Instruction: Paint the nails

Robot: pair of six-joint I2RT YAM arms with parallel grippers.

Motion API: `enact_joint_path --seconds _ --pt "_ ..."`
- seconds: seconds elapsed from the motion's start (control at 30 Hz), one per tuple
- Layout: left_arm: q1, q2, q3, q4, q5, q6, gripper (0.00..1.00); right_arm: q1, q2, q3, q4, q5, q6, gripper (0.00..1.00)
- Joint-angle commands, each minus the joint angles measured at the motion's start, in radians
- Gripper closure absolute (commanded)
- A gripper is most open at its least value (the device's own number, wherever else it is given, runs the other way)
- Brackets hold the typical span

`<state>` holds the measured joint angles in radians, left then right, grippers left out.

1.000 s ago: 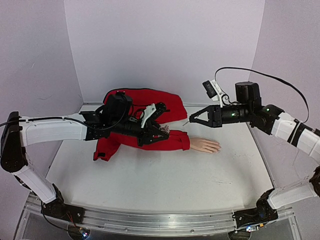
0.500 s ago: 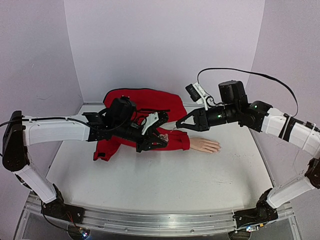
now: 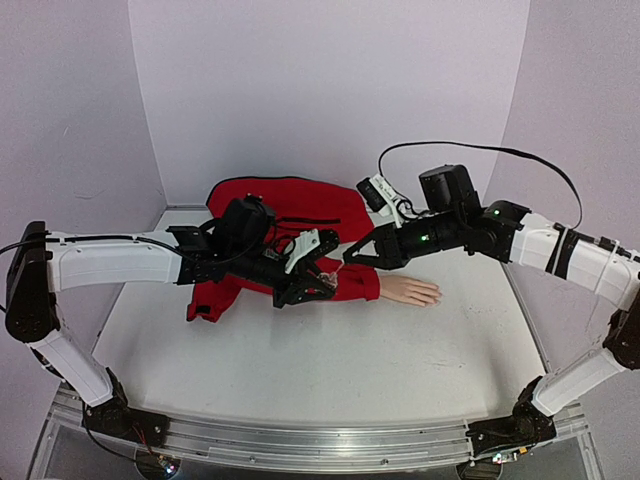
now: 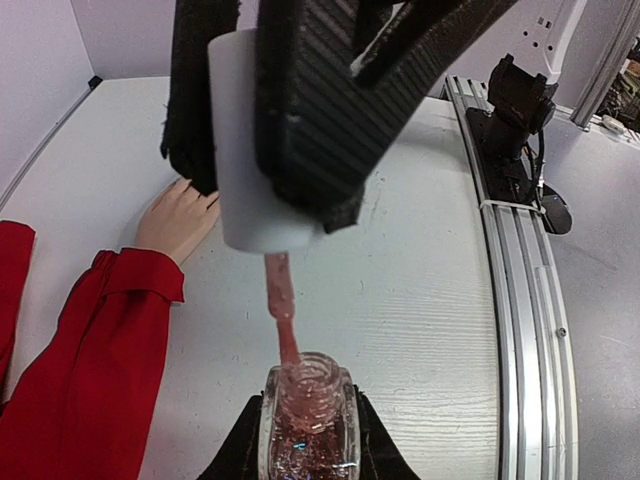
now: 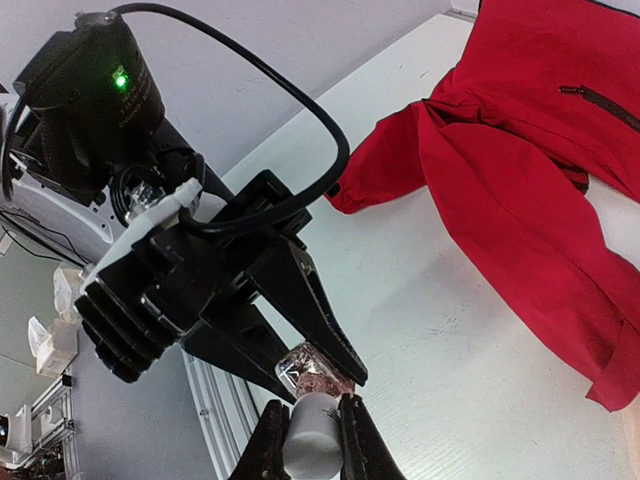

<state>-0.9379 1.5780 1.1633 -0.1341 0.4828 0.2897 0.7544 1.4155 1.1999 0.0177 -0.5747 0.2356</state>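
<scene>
My left gripper [image 3: 322, 278] is shut on a small clear bottle [image 4: 308, 420] of pink glitter polish, open neck up, held above the red sleeve [image 3: 345, 283]. My right gripper [image 3: 350, 258] is shut on the white cap [image 4: 258, 150]. The cap's pink brush [image 4: 281, 315] dips into the bottle neck. In the right wrist view the cap [image 5: 312, 445] sits against the bottle [image 5: 316, 370]. The pale mannequin hand [image 3: 412, 291] lies flat on the table to the right of both grippers. Its nails [image 3: 437, 296] are too small to make out.
The bulk of the red jacket [image 3: 290, 200] lies at the back left of the white table [image 3: 330, 360]. Lilac walls close the back and sides. A metal rail [image 4: 520, 250] runs along the table's near edge by the arm bases.
My right gripper has moved left and down with the cap, bringing the brush to the bottle in my left gripper. The left gripper shifted slightly; the hand has not moved.
</scene>
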Motion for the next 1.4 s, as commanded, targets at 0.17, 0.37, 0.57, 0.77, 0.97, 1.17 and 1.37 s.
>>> enact_joint_path --seconds 0.17,0.37,0.57,0.77,0.97,1.17,1.37 --pt "-0.006 0.0 0.055 0.007 -0.01 0.015 1.0 0.012 -0.002 0.05 -0.018 0.006 -0.031 1.0" --pt "-0.006 -0.002 0.053 0.007 -0.014 0.016 1.0 0.02 0.01 0.056 -0.043 0.008 -0.039 1.0" --pt "-0.006 -0.003 0.049 0.005 -0.019 0.018 1.0 0.026 0.022 0.064 -0.044 0.005 -0.042 1.0" --pt "-0.006 -0.003 0.051 0.005 -0.019 0.019 1.0 0.032 0.022 0.068 -0.044 0.036 -0.045 1.0" --pt "-0.006 -0.003 0.049 0.004 -0.019 0.02 1.0 0.036 0.027 0.074 -0.044 0.046 -0.044 1.0" --pt "-0.006 0.0 0.051 0.004 -0.019 0.022 1.0 0.041 0.047 0.079 -0.044 0.036 -0.042 1.0" --pt "-0.006 0.001 0.051 0.004 -0.021 0.022 1.0 0.048 0.065 0.088 -0.043 0.027 -0.042 1.0"
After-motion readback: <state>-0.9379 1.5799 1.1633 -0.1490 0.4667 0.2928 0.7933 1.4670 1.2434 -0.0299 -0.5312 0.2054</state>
